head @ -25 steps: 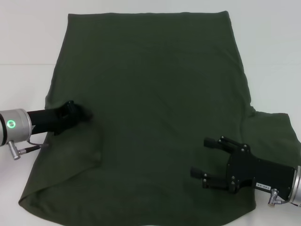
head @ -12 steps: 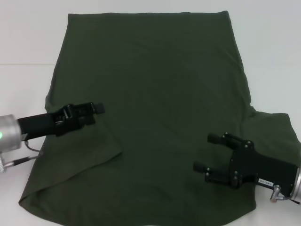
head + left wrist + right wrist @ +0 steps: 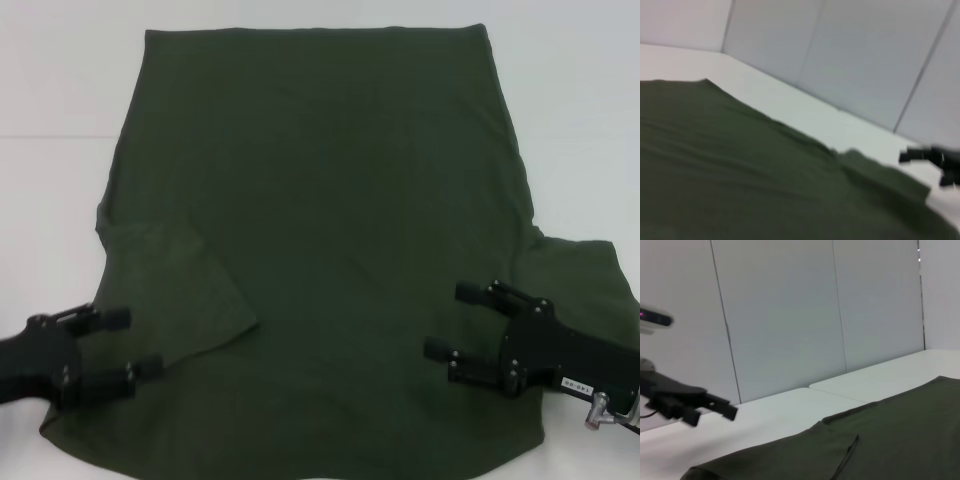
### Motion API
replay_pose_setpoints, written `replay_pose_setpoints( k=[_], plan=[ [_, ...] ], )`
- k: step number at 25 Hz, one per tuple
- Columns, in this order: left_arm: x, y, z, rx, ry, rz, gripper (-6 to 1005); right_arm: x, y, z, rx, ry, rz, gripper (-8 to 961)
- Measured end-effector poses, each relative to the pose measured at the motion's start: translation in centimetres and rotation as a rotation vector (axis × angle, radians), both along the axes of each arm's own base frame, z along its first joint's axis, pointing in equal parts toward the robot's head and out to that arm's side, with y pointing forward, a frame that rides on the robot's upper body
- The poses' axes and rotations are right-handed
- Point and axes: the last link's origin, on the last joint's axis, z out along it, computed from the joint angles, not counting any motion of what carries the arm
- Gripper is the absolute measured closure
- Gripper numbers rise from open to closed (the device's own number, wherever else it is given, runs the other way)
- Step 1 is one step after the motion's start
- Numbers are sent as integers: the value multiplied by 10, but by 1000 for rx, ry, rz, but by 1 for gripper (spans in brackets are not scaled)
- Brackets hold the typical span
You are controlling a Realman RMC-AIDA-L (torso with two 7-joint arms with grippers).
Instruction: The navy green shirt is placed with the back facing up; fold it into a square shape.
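White table point(image 3: 40, 80), navy green shirt point(image 3: 320, 200) spread flat (no lettering visible), left pincer point(image 3: 125, 345) and right pincer point(image 3: 450, 322) agape, empty.

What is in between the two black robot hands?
Only cloth: the head view shows the large dark olive-green cotton shirt stretching flat between the left gripper and the right gripper, with its left sleeve folded inward. Nothing else lies there.

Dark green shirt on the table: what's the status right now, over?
Both grippers, left and right, open, holding nothing. Dark olive-green cotton T-shirt flat, left sleeve folded in, right sleeve out. Nothing in the way.
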Motion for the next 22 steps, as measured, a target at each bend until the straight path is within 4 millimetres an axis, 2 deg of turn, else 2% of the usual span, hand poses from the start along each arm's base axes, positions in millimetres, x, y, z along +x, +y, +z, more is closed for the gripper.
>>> replay_pose_setpoints(
  k=[5,11,15,22],
  plan=[
    [-14,-16,-6,-10,114,-53,109,5,-3,2,10,-6,-15,23],
    [-16,-18,-3,17,109,-52,93,8,-3,11,8,32,-54,24],
    [-13,-20,2,40,63,-51,90,14,3,45,-45,110,-201,25],
    [-9,-23,3,35,31,-72,89,18,14,120,-280,108,-645,27]
  ],
)
